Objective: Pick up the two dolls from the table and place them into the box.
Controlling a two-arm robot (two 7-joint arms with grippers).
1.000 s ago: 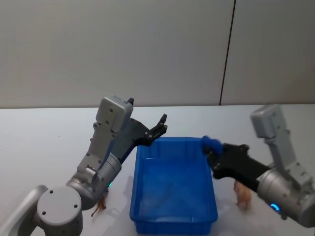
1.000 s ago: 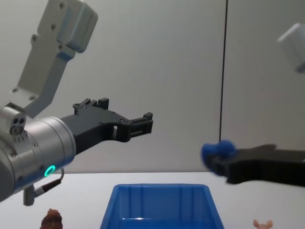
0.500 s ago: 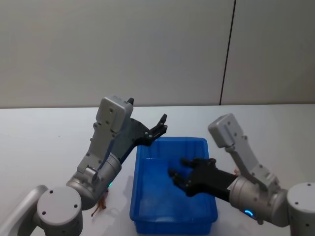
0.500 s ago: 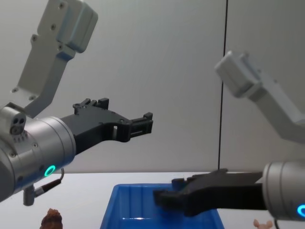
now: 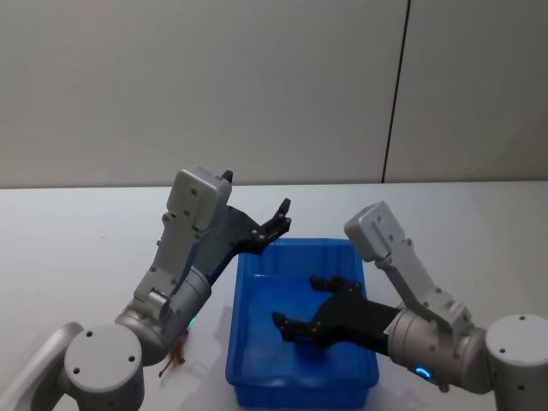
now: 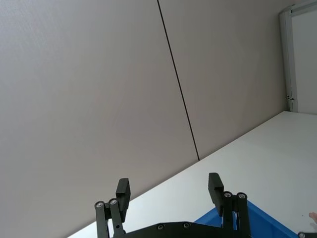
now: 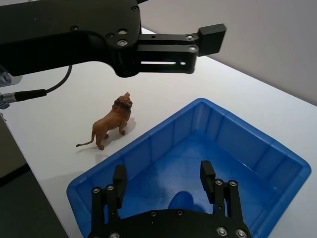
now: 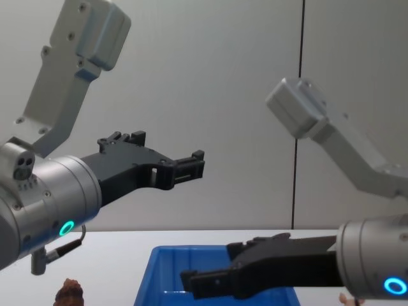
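The right claw [image 5: 298, 301] has swung in from the right rim of the box [image 5: 301, 380] and now hangs over its inside, spread wide with nothing between the fingers. The blue lump seen at its tips a second ago is gone, so a release seems done, yet neither doll appears to be inside. The brown doll [image 7: 112, 123] stands on the table [image 5: 68, 257] just left of the box, and a sliver of the pale doll [image 6: 312, 216] shows on the table. The left claw [image 5: 281, 217] hangs spread and empty above the box's far left corner, unmoved.
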